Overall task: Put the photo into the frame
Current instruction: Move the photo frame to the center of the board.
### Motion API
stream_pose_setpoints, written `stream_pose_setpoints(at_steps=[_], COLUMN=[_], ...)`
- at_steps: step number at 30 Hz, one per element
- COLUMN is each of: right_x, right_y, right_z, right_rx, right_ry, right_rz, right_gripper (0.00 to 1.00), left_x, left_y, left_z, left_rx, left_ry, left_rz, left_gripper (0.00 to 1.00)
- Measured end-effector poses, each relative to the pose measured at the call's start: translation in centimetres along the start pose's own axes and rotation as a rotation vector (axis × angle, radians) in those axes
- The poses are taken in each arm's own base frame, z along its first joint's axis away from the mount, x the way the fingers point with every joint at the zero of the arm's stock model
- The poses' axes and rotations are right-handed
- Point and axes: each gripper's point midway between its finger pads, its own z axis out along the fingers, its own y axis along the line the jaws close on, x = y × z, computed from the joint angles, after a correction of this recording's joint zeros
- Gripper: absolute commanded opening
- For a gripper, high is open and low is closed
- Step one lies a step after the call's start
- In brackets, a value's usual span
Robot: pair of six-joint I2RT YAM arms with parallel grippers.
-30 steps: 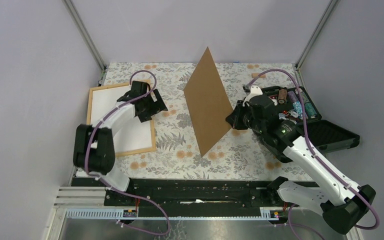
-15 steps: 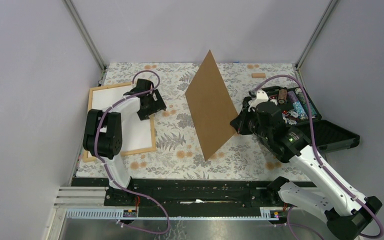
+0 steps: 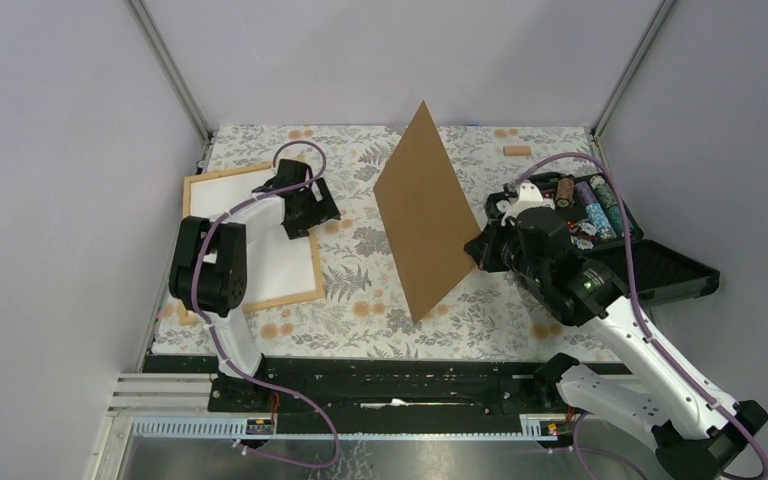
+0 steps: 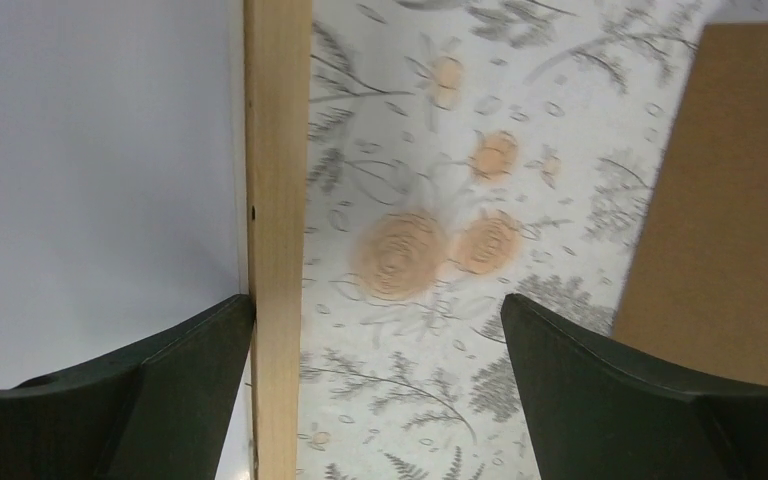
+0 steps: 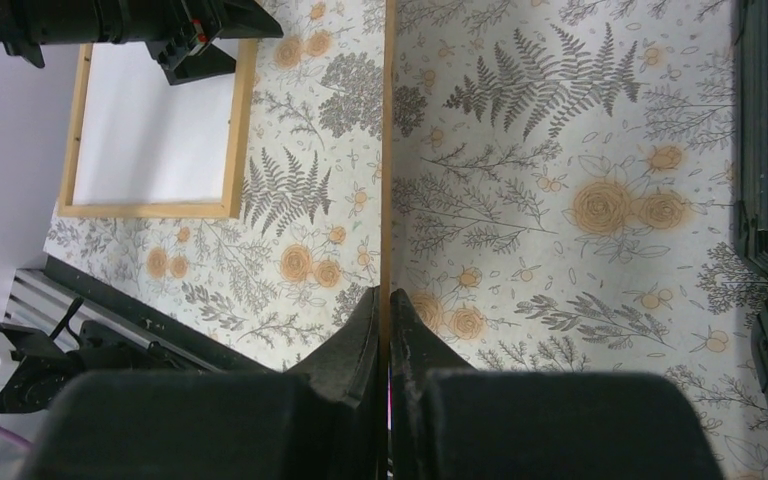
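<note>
The right gripper (image 5: pixel 385 300) is clamped on the right-hand edge of a brown board (image 3: pixel 420 210). Its fingers are pressed together with only the thin board between them. The board is held in the air over the flowered tablecloth (image 3: pixel 360 300), tilted, near the middle of the table. Only its plain brown face shows. Whether the photo is on the hidden side cannot be told.

The frame (image 5: pixel 150 210) lies flat on the cloth at the left side of the table, well apart from the board, with a white panel (image 3: pixel 260 250) showing inside the wooden rails.

The left gripper (image 3: pixel 305 210) is over the far right part of the frame. Its jaws are spread wide and straddle the right rail: one finger (image 4: pixel 160 370) is above the white panel, the other above the cloth. Contact with the rail cannot be confirmed.

An open black case (image 3: pixel 660 270) lies at the right side. A small wooden block (image 3: pixel 516 151) lies at the far edge.
</note>
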Motion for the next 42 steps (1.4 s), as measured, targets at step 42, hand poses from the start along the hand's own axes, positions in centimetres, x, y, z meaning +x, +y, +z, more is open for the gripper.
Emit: stream_pose_setpoints(at_steps=[42], right_x=[-11.7], right_y=[3.5], right_z=[-3.7], right_rx=[0.031], right_ry=[-0.261], right_rz=[0.022], right_gripper=[0.00], left_x=[-2.2], left_y=[-7.7], left_z=[-15.0], left_rx=[0.418], left_ry=[-0.066], left_rz=[0.076], left_gripper=[0.98])
